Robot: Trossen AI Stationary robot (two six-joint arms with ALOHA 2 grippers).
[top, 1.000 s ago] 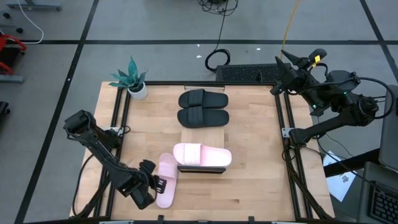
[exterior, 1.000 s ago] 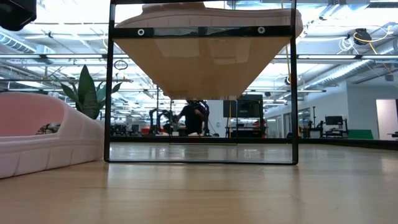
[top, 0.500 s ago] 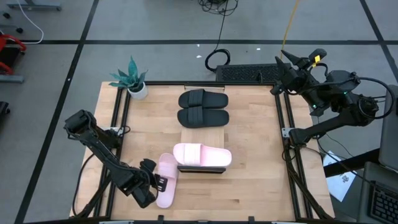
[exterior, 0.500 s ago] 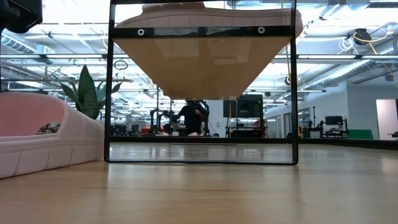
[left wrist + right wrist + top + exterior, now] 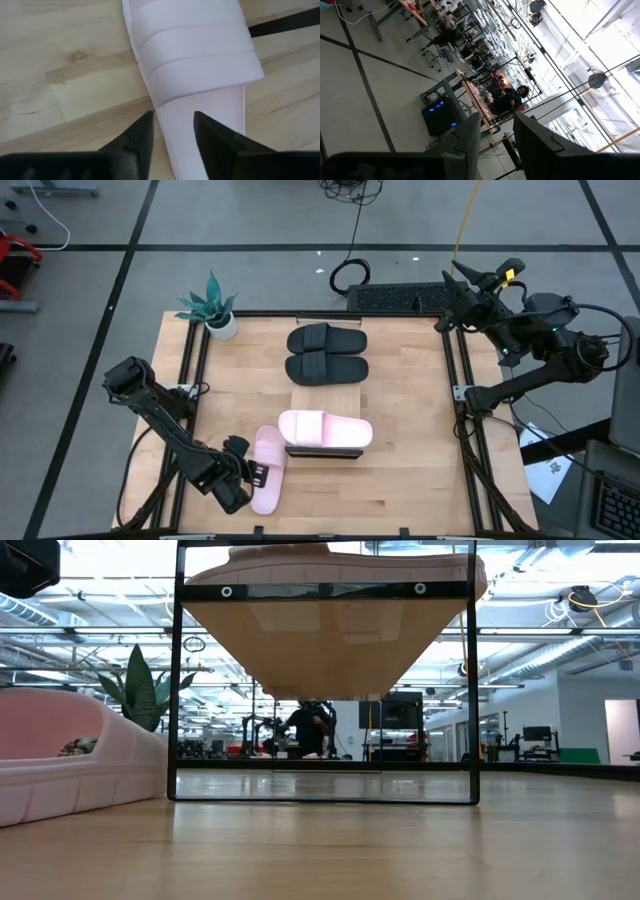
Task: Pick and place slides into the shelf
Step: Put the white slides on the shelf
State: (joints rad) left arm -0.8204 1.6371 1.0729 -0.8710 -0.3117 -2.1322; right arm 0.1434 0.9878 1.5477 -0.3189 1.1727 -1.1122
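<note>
At the table's near-left corner, the left gripper (image 5: 243,476) straddles the edge of a pink slide (image 5: 200,75), fingers (image 5: 212,145) narrowly parted; the second pink slide (image 5: 324,429) rests on the shelf (image 5: 322,452). Two black slides (image 5: 326,354) lie beyond; the right gripper (image 5: 462,279) waits off-table, fingers narrowly apart, empty.

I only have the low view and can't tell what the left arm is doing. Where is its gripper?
Observer: The left gripper is at the table's front left, open, its fingers straddling the side edge of a pink slide that lies flat.
Operator: Where's the other pink one?
Observer: The second pink slide lies on top of the shelf, at its near end.
Operator: And the right arm?
Observer: The right gripper is open and empty, off the table's far right corner.
</note>
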